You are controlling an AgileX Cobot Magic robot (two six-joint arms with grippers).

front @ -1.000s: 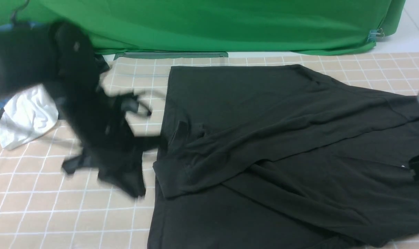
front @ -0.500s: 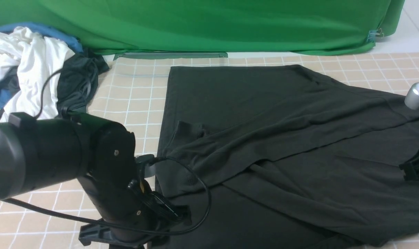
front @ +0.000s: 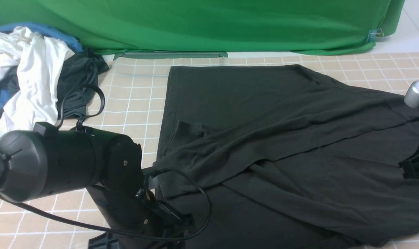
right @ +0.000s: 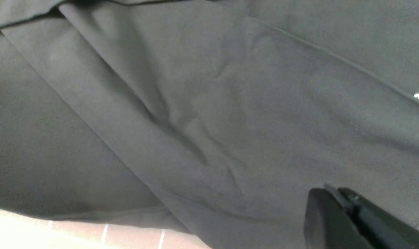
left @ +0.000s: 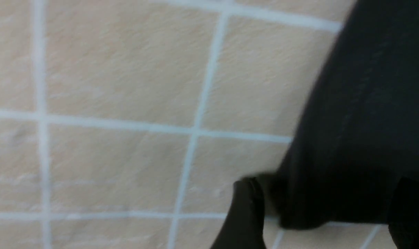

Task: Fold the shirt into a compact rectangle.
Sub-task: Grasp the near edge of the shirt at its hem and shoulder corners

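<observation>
Shirt (front: 264, 138): was laid partly folded across the worktop (front: 126, 103), centre to 3 o'clock. Left pincer (left: 325, 214) was set at 7 o'clock, jaws parted astride the hem, seemingly to take that edge. Right pincer (right: 330, 197) was held closed at 3 o'clock, perhaps steadying fabric.

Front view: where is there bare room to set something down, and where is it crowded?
Free: table strip between pile and shirt; narrow band between shirt and backdrop. Crowded: the pile's corner, around the left arm, all the shirt covers.
</observation>
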